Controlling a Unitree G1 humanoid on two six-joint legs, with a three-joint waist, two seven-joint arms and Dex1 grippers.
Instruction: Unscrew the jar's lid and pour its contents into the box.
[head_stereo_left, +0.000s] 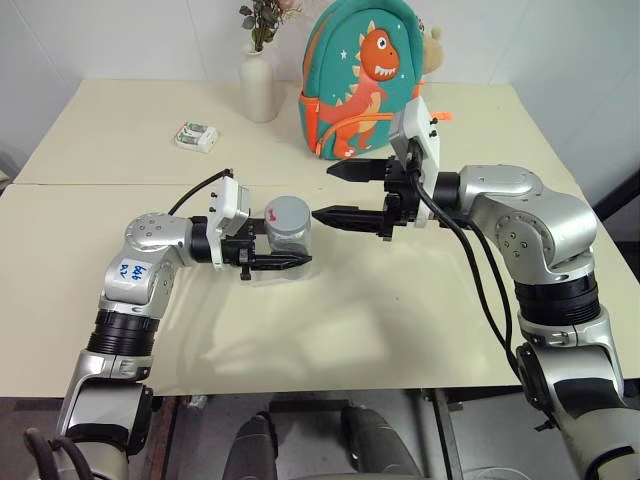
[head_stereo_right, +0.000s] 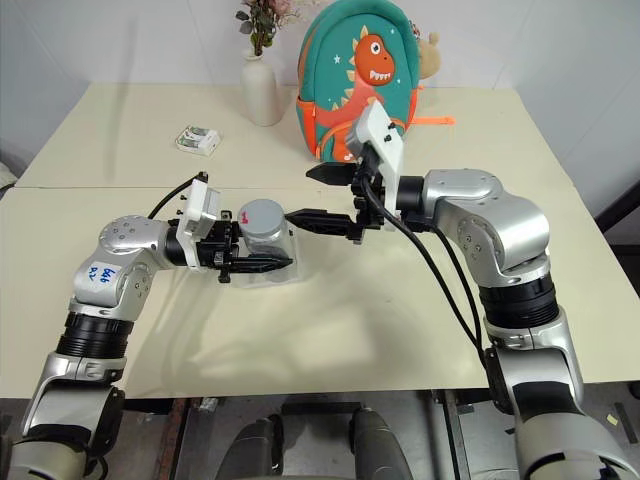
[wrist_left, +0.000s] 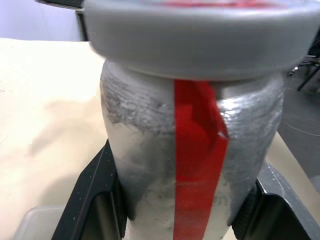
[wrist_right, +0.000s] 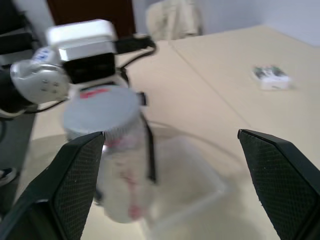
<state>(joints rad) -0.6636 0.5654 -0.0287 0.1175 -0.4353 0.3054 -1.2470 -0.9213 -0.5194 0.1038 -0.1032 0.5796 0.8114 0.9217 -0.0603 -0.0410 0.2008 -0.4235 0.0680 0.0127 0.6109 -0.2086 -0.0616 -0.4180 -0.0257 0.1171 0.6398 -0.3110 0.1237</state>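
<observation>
Above the box (head_stereo_left: 262, 272), left end effector (head_stereo_left: 290, 262) level, clamping jar (head_stereo_left: 290, 232), right end effector (head_stereo_left: 335, 192) wide open, empty, facing lid (head_stereo_left: 288, 213)

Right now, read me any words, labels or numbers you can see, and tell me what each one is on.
Blue handwritten marks on a white sticker on the left arm: too small to read.
Packet on the table: print too small to read.
Jar: red stripe, no words legible.
Lid: red mark, not readable.

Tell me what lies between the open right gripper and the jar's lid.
Nothing: in the left eye view, only bare air separates the right gripper from the lid on the jar, above the table.
</observation>
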